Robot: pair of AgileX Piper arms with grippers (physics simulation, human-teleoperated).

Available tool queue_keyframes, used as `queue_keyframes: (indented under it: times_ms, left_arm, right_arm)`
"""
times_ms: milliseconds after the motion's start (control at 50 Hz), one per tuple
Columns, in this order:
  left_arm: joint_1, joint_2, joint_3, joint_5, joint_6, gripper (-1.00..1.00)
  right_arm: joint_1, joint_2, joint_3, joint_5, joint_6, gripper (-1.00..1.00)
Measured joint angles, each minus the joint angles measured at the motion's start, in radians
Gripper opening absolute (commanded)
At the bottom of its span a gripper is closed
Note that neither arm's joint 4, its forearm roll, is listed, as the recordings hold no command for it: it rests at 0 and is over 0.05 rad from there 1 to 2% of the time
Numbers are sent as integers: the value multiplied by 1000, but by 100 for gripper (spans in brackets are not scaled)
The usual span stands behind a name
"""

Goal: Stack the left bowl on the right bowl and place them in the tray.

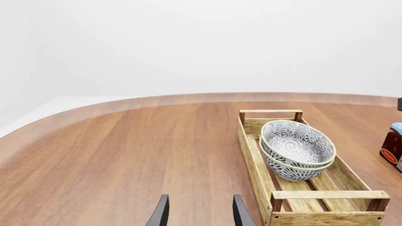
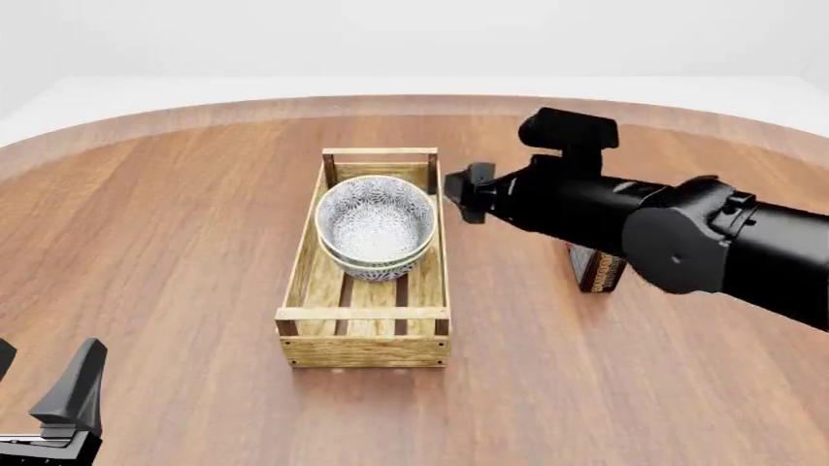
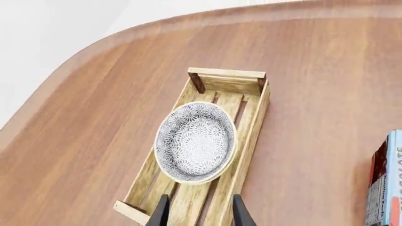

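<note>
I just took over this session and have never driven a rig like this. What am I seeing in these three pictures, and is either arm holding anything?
Two robot arms work at a round wooden table. The front view looks down from behind the arms; the other two pictures come from a camera behind each arm's fingers.

On the table lies a long slatted wooden tray. In its far half sit the two patterned bowls, already nested one inside the other. A small blue-and-red carton stands to the tray's right, mostly hidden behind the right arm in the front view.

The right gripper hovers above the tray, fingers apart and empty. The left gripper sits low at the near left, also open and empty, away from the tray.
</note>
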State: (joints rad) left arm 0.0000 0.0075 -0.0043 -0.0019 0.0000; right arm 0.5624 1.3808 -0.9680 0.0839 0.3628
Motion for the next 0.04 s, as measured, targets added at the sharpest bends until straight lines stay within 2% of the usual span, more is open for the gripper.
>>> queue_keyframes:
  times_ms: [40]
  left_arm:
    - [0, 0, 0, 0, 0, 100]
  right_arm:
    - [6, -50, 47, -17, 6, 100]
